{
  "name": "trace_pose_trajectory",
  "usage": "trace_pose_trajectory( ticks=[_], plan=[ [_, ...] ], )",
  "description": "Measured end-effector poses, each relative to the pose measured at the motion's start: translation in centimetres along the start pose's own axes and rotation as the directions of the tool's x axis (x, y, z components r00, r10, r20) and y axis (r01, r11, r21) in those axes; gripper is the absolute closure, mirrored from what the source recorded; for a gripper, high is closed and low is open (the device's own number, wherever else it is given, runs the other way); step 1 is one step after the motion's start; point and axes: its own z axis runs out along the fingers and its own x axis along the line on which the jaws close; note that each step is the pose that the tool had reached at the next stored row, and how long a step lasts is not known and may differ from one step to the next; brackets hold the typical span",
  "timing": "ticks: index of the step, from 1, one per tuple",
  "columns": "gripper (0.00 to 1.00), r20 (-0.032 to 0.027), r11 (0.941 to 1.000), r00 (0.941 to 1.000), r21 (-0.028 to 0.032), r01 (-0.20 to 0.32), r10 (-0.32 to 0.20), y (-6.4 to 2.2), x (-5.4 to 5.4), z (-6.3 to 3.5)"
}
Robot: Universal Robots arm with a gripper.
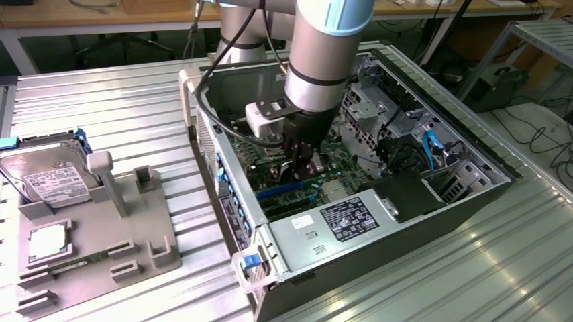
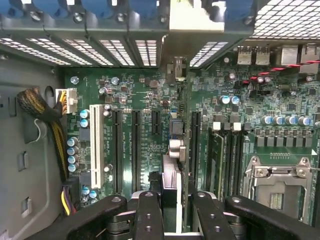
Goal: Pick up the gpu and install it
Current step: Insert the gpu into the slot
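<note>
My gripper (image 1: 302, 169) hangs deep inside the open computer case (image 1: 228, 181), just above the green motherboard (image 1: 345, 168). In the wrist view its two black fingers (image 2: 150, 215) are shut on the gpu (image 2: 171, 185), which I see edge-on as a thin card between them. The card runs along the motherboard's black expansion slots (image 2: 136, 150), in line with the slot area between them. Its silver bracket (image 2: 184, 30) stands against the case's rear slot openings. Whether the card's edge is seated in a slot is hidden by the card itself.
A silver hard drive (image 1: 49, 178) and small parts rest on a grey fixture (image 1: 134, 241) at the exterior view's left. The power supply (image 1: 349, 221) fills the case's near corner. A cable bundle (image 2: 45, 117) and the CPU socket (image 2: 280, 185) flank the slots.
</note>
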Motion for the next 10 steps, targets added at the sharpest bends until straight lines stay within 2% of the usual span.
trace_pose_trajectory(
  ticks=[10],
  plan=[
    [0.72, 0.0001, 1.0000, 1.0000, 0.0000, 0.000, 0.000, 0.38, 0.00, 0.59]
  ],
)
